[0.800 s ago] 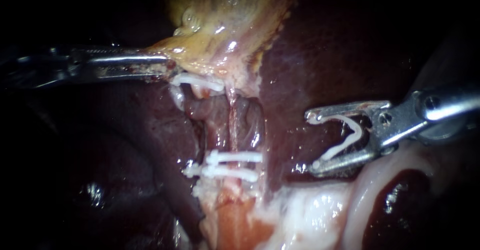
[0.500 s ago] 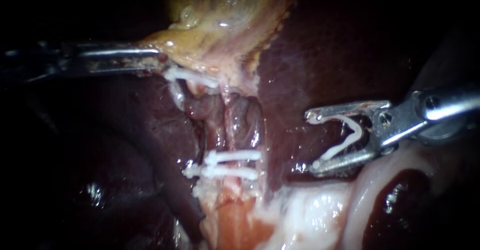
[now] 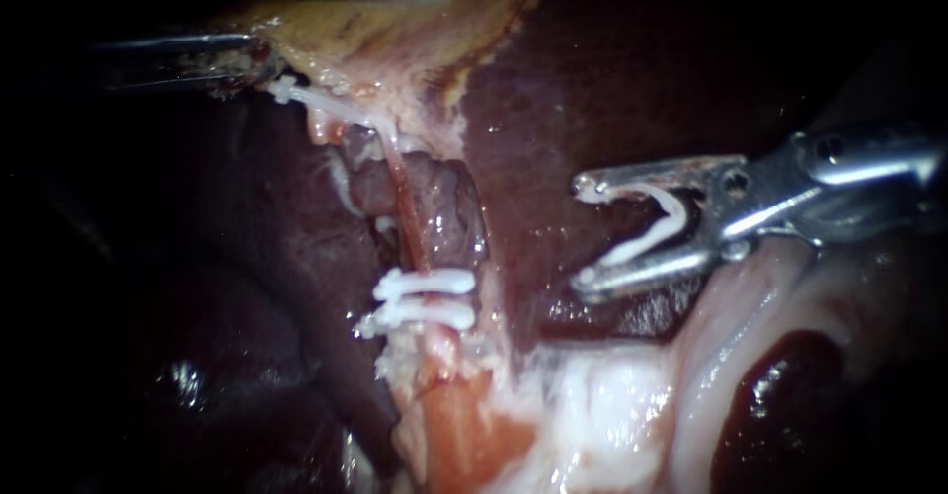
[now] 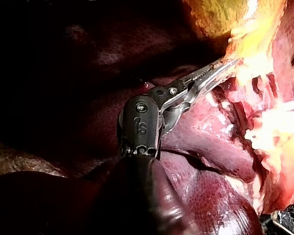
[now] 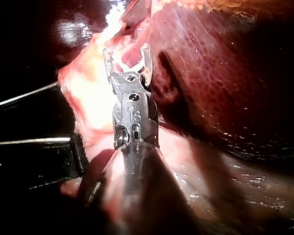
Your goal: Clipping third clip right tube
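Note:
A thin reddish tube (image 3: 413,232) runs down from the yellowish gallbladder (image 3: 395,20). Two white clips (image 3: 425,282) (image 3: 420,314) sit shut across the tube's lower end. A third white clip (image 3: 316,104) lies near the gallbladder's base. My left instrument (image 3: 247,59) comes in at the upper left, jaws shut on the gallbladder's edge; the left wrist view shows the same instrument (image 4: 220,66) biting there. My right instrument (image 3: 585,234) hovers over the liver to the right of the tube. It carries an open V-shaped white clip (image 3: 657,227) between widely spread jaws, clear of the tube.
Dark red liver (image 3: 592,89) surrounds the tube on both sides. Pale whitish tissue (image 3: 612,405) and an orange stump (image 3: 464,435) lie below the two clips. In the right wrist view my right instrument (image 5: 127,51) points at pale tissue beside the liver.
My left instrument has pulled the gallbladder up and to the left, drawing the tube straighter and tauter. The tube and its clips shifted left; the right instrument moved a little up and to the left over the liver.

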You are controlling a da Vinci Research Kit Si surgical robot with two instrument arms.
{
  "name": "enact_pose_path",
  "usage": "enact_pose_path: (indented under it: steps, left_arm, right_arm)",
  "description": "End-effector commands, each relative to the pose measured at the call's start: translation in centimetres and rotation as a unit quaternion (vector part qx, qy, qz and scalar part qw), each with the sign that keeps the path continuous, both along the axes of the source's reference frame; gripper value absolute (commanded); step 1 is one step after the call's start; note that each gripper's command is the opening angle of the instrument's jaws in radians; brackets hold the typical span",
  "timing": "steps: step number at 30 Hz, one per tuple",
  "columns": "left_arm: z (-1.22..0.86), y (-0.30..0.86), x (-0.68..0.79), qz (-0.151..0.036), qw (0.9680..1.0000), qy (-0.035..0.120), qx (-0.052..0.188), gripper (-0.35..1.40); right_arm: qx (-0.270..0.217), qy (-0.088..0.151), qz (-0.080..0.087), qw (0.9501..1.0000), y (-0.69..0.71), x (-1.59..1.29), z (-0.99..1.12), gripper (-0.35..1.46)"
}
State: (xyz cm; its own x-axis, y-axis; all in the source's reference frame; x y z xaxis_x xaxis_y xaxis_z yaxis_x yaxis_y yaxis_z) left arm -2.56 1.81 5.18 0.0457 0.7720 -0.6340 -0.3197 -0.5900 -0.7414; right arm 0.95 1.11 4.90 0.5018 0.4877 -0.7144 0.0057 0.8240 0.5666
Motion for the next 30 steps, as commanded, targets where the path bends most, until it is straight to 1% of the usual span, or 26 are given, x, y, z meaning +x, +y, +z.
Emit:
enact_pose_path:
  steps: [1, 2, 3, 8, 9, 14, 16, 19, 21, 22, 23, 26, 30]
  left_arm:
    - [0.01, 0.00, 0.00, 0.000, 1.0000, 0.001, 0.000, -0.35]
    - [0.01, 0.00, 0.00, 0.000, 1.0000, 0.001, 0.000, -0.35]
    - [0.01, 0.00, -0.01, 0.000, 1.0000, 0.001, 0.000, -0.35]
    - [0.02, -0.02, -0.04, -0.002, 1.0000, 0.002, -0.001, -0.35]
    - [0.02, -0.02, -0.04, -0.003, 1.0000, 0.002, -0.001, -0.35]
    - [0.02, -0.02, -0.06, -0.002, 1.0000, 0.002, -0.001, -0.35]
    - [0.01, -0.02, -0.06, -0.002, 1.0000, 0.002, -0.001, -0.35]
    - [0.01, -0.02, -0.07, -0.002, 1.0000, 0.002, -0.001, -0.35]
    - [0.01, -0.02, -0.08, -0.001, 1.0000, 0.001, -0.001, -0.35]
    - [0.01, -0.02, -0.08, -0.001, 1.0000, 0.001, -0.001, -0.35]
    - [0.02, -0.02, -0.08, -0.001, 1.0000, 0.001, -0.001, -0.35]
    - [0.01, -0.02, -0.08, -0.002, 1.0000, 0.001, -0.001, -0.35]
    - [0.01, -0.03, -0.09, -0.002, 1.0000, 0.002, -0.001, -0.35]
  right_arm:
    - [0.005, -0.003, 0.003, 1.0000, -0.02, 0.05, 0.06, 0.48]
    - [0.006, -0.005, 0.005, 1.0000, -0.02, 0.09, 0.09, 0.48]
    - [0.013, -0.007, 0.011, 0.9998, -0.03, 0.15, 0.14, 0.48]
    - [0.028, -0.014, 0.025, 0.9992, -0.11, 0.46, 0.35, 0.49]
    - [0.039, -0.014, 0.030, 0.9987, -0.13, 0.54, 0.40, 0.49]
    - [0.071, -0.002, 0.050, 0.9962, -0.18, 0.88, 0.56, 0.49]
    - [0.073, 0.000, 0.055, 0.9958, -0.19, 1.03, 0.61, 0.49]
    - [0.086, 0.006, 0.060, 0.9945, -0.20, 1.19, 0.67, 0.49]
    - [0.095, 0.016, 0.060, 0.9936, -0.21, 1.26, 0.69, 0.49]
    - [0.101, 0.020, 0.062, 0.9927, -0.21, 1.29, 0.69, 0.49]
    - [0.107, 0.024, 0.065, 0.9919, -0.20, 1.31, 0.69, 0.49]
    - [0.114, 0.038, 0.063, 0.9908, -0.20, 1.34, 0.68, 0.49]
    - [0.119, 0.047, 0.068, 0.9894, -0.15, 1.35, 0.64, 0.49]
